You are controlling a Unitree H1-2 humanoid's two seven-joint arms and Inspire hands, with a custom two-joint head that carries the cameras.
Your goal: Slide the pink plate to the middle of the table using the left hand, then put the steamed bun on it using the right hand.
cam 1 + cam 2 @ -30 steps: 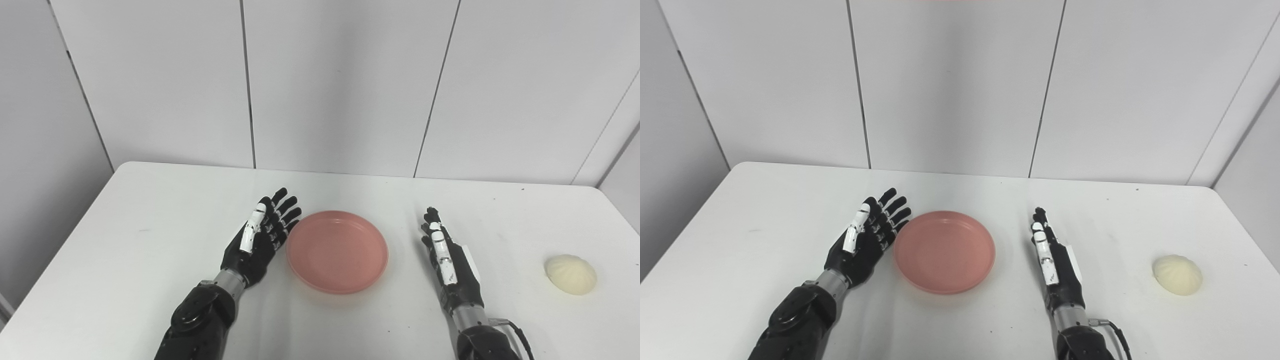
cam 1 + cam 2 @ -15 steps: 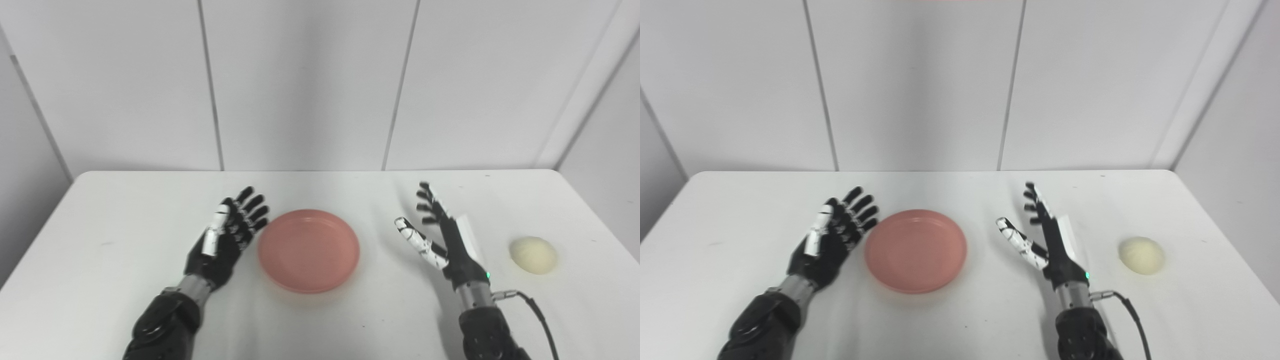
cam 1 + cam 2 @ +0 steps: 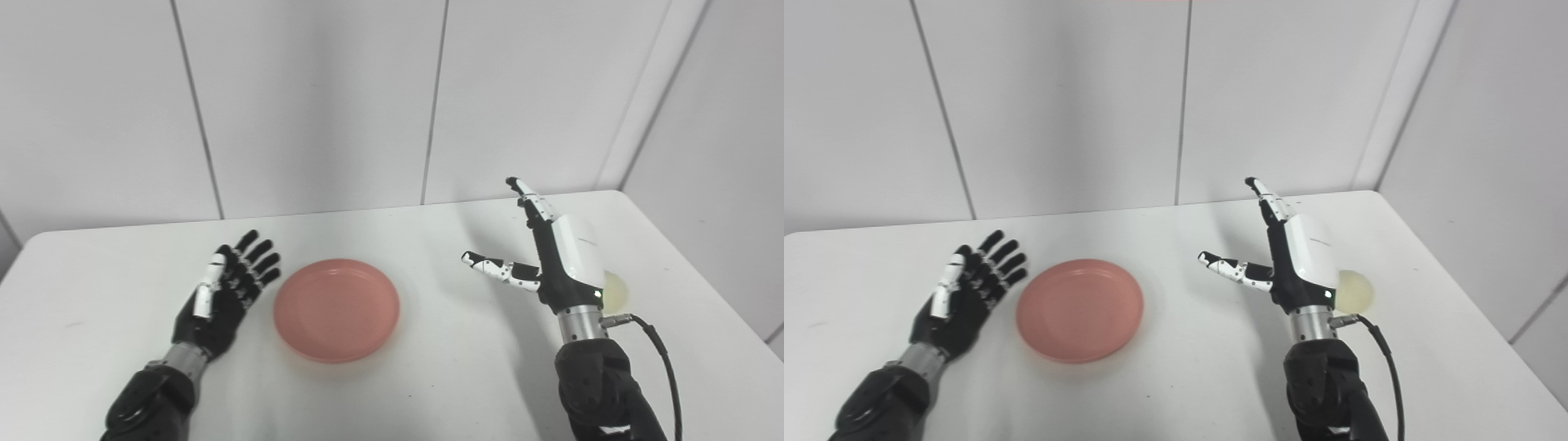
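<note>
Desk point(image 3: 429, 392), white, carries everything; walls behind are plain grey panels. Pink plate point(image 3: 336, 308) sits flat near the desk's middle, empty, so the sliding looks done and the step in hand, by my reading, is the right hand's reach for the bun. Left hand point(image 3: 223, 294) lies low at the plate's 9 o'clock, just beside the rim but apart from it, fingers spread and holding nothing. Right hand point(image 3: 1295, 263) is raised off the desk at the plate's 3 o'clock, well apart from it, palm turned toward the plate, fingers point(image 3: 1268, 196) extended upward and thumb stuck out sideways toward 9 o'clock; it is open and empty. Steamed bun point(image 3: 1355, 291) rests on the desk just behind the back of that hand, toward 3 o'clock, and is partly hidden by the wrist in both views. To do the reach well, the hand likely needs to pass over the bun and turn palm-down so the fingers come from above, thumb on one side and fingers on the other. Bun looks soft and rounded; a light, wide close seems wise, since squeezing could dent it and a glancing touch could roll it toward the near desk edge.
</note>
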